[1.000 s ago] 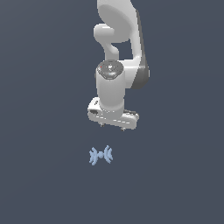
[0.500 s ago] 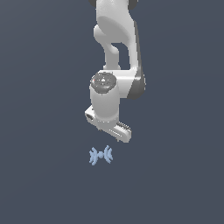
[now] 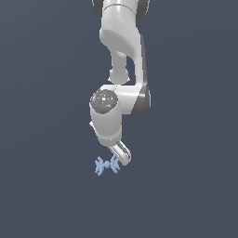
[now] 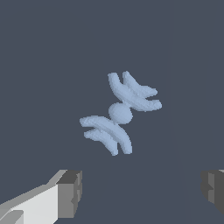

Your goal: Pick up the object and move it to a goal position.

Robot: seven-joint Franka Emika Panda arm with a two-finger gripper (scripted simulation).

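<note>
Below the arm's wrist, the hand hangs with its fingers spread apart, holding nothing. The object lies flat on the dark tabletop, ahead of the fingers. Best to centre over its knob, straddle the narrow bar, then descend.

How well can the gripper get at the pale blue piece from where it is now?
Probably well. In the wrist view the fingers stand wide apart, and the pale blue piece lies on the floor ahead of them with nothing in the way. The piece looks narrower than the gap, and the gripper hangs close above it.
</note>
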